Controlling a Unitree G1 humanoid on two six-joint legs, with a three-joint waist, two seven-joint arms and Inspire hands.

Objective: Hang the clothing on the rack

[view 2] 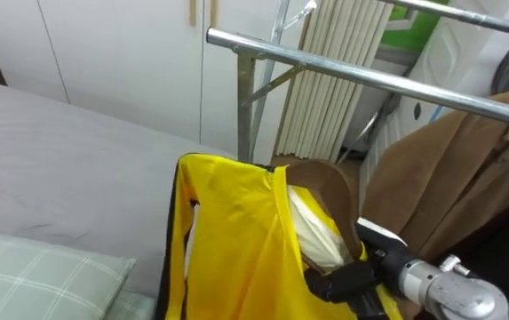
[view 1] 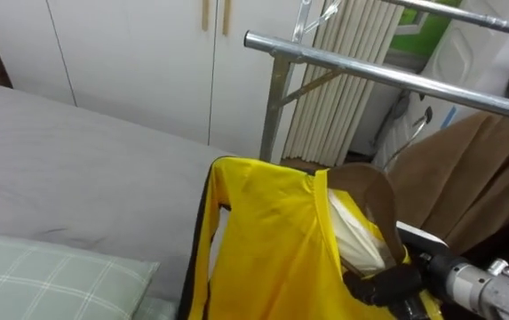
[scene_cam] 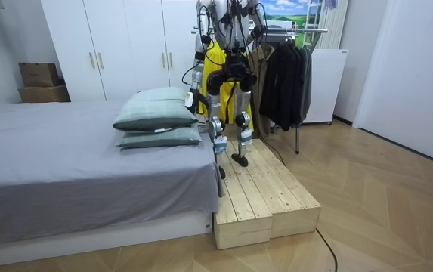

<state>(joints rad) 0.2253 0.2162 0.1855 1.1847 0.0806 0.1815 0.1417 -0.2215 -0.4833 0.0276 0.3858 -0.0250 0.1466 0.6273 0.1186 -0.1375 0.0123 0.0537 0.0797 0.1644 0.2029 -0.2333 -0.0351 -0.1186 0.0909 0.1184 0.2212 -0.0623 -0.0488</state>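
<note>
1. Right hand (view 1: 387, 284) sat at lower right, fingers clenched on the wooden hanger (view 1: 365, 182) just under its neck.
2. Yellow garment (view 1: 272, 240) hung on that hanger, held in the air beside the bed (view 1: 59, 160), not yet on the rack.
3. Key relation: the rail (view 1: 369, 76) lay above & beyond the hanger, long axis running across from upper left to right. The hanger's hook (view 1: 411, 133) pointed up toward it but stayed below, apart.
4. Judgement: next move prob. needs a lift up & fwd, w/ the hook landing on bare rail left of the brown coat (view 1: 476, 169).
</note>
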